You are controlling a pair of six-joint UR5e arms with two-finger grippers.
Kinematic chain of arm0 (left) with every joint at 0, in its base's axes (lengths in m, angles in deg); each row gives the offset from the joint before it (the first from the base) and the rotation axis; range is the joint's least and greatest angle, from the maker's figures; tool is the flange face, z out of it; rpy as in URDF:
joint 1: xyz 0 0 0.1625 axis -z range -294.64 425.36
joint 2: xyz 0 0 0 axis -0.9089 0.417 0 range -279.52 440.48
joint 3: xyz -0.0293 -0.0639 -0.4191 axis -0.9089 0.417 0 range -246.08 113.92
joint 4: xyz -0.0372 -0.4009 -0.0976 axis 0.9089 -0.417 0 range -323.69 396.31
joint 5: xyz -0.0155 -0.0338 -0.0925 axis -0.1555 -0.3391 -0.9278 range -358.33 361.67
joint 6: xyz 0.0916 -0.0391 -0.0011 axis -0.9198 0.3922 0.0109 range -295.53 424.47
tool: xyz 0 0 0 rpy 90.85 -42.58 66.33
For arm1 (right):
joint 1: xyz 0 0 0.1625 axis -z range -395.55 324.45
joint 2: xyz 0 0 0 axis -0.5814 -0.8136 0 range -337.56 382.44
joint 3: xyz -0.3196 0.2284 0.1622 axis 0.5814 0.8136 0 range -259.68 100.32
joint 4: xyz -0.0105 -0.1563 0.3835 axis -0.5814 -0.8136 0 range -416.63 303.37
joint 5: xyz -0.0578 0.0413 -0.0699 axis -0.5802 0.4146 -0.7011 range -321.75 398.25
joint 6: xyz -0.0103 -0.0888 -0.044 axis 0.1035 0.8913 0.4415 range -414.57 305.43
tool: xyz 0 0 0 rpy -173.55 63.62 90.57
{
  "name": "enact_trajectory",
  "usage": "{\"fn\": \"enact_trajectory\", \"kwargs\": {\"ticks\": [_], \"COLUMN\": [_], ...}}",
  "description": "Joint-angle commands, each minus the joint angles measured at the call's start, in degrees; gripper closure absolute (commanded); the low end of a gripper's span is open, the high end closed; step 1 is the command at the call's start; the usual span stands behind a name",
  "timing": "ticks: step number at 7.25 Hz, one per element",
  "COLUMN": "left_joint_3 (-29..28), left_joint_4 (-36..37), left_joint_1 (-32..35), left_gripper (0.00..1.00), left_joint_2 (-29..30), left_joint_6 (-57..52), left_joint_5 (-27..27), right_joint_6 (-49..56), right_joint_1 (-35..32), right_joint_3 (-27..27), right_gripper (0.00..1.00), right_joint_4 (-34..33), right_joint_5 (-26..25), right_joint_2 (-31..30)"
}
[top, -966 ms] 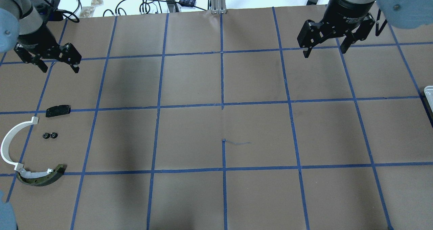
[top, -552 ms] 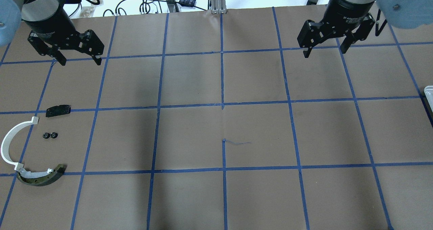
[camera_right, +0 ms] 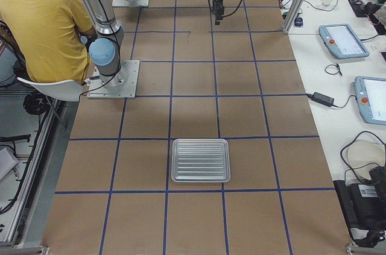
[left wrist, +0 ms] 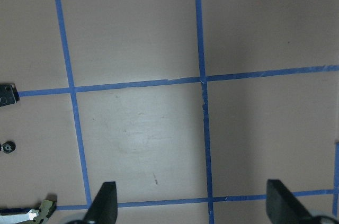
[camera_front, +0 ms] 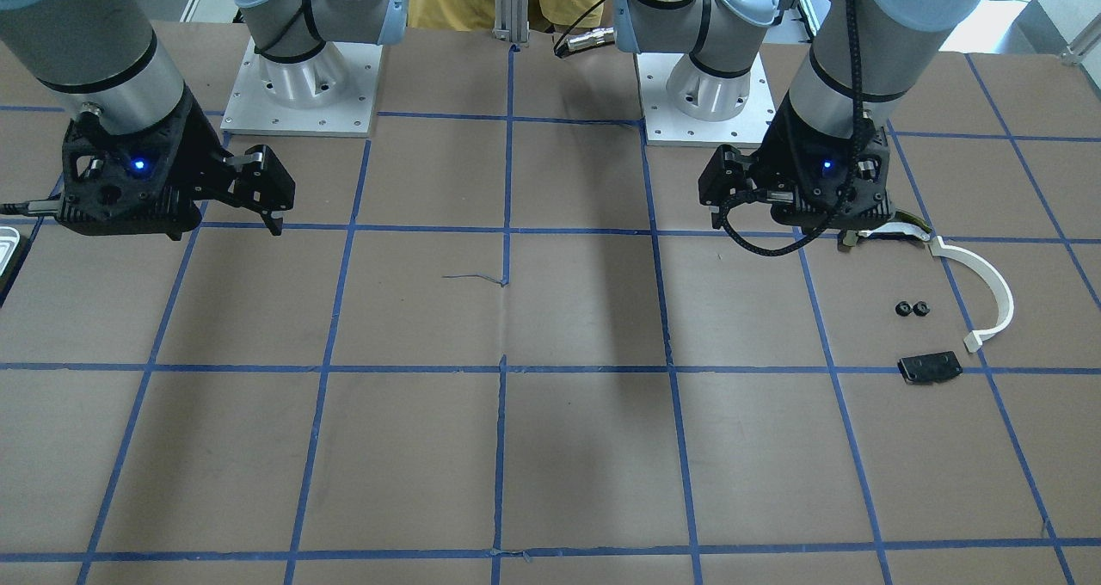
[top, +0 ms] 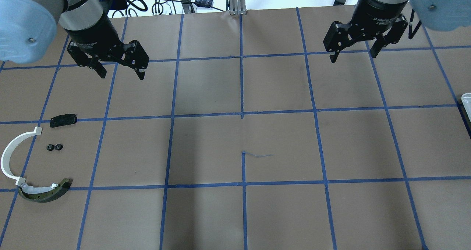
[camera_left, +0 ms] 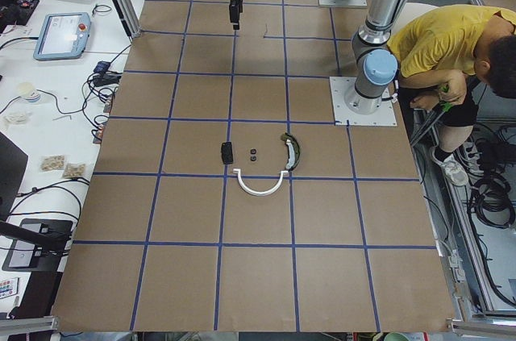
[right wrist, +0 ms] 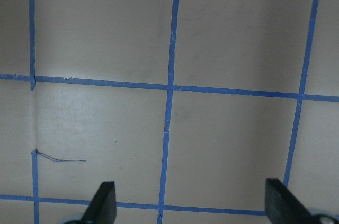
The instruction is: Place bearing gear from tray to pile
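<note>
The white strip (top: 7, 158), a half-ring lying flat at the robot's left end of the table (top: 243, 213), marks the pile. Two small black bearing gears (top: 54, 147) sit side by side just outside the strip's open side, near it but not touching it. A flat black plate (top: 63, 120) lies just past the strip's notched end, on the side away from the robot. An olive-edged curved piece (top: 44, 195) meets the strip's other end, and the two seem to overlap there.

The left gripper (top: 121, 74) hangs above the brown paper, well apart from the strip, nearer to the robot's base and more toward the table's middle. Its fingers are spread wide and nothing is between them. In the left wrist view the two tips frame bare paper and blue tape, with a gear and the plate cut off at the picture's left edge.

The right gripper (top: 353, 57) hangs far from the strip, over the robot's right half of the table. Its fingers also stand wide apart with nothing held.

The tray (camera_right: 201, 141), a ribbed metal pan with rounded corners, lies at the table's end opposite the strip. Only a sliver of it shows in the overhead view.

A person in a yellow shirt (camera_left: 451, 35) bends over behind the robot's bases.
</note>
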Motion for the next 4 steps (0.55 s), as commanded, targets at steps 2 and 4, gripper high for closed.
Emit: {"fn": "enact_trajectory", "kwargs": {"ticks": [2, 4], "left_joint_3": [0.57, 0.66], "left_joint_4": [-1.73, -2.61], "left_joint_1": [-0.13, -0.57], "left_gripper": [0.00, 0.00], "left_joint_2": [-1.65, -2.00], "left_joint_6": [0.15, -0.11], "left_joint_5": [-1.85, -1.24], "right_joint_6": [0.01, 0.01], "right_joint_1": [0.00, 0.00], "right_joint_3": [0.01, 0.01], "right_gripper": [0.00, 0.00], "right_joint_4": [-0.09, -0.09], "right_joint_5": [0.02, 0.02], "right_joint_2": [-0.03, -0.03]}}
